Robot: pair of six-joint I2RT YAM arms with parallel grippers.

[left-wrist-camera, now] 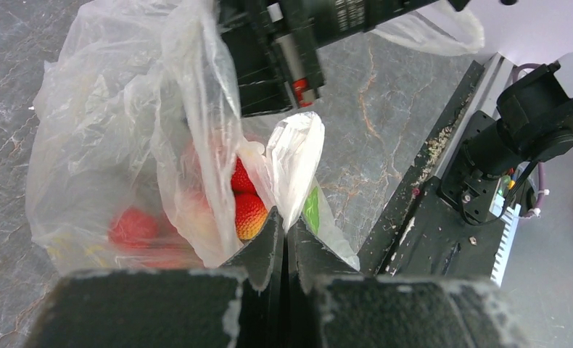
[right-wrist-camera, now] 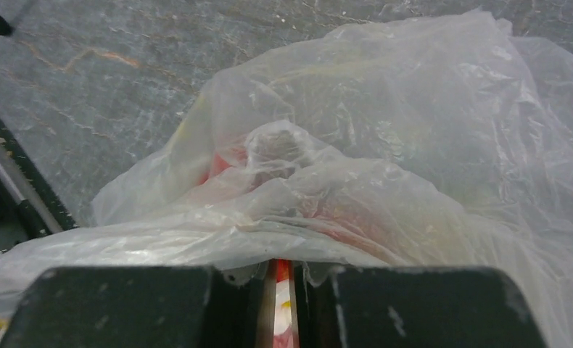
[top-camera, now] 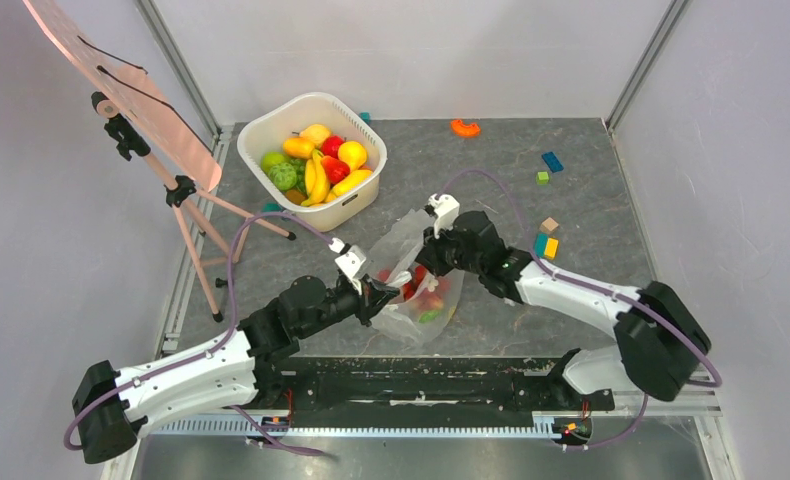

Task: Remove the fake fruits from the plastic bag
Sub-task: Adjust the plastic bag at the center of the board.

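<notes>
Clear, crinkly film comes first: the plastic bag [top-camera: 418, 315] lies on the table [top-camera: 591, 205] at the middle of its near edge, between our two arms. The left gripper [left-wrist-camera: 285, 226] is clamped tight on a white fold of the bag's rim, its jaws pressed together with the film between them. The fake fruits [left-wrist-camera: 249, 214] sit inside the bag. Red and orange ones are just behind that fold, veiled by plastic.

The right gripper [right-wrist-camera: 283, 270] meets the bag from its far side. Its jaws stand narrow and the film drapes over their tips, so we cannot tell whether they hold it. The film and the black wrist above it block the way to the fruit.

Farther out, toward the right edge, there is a small stack of blocks [top-camera: 546, 241], then a green block [top-camera: 542, 177] and a blue block [top-camera: 552, 161]. At the left edge a tripod stand [top-camera: 186, 195] carries a pink board [top-camera: 121, 85]. One of its legs reaches toward the white tub [top-camera: 316, 215] in the far left corner, which holds bananas [top-camera: 316, 180] and other fruit. An orange curved piece [top-camera: 465, 127] lies by the far edge.
</notes>
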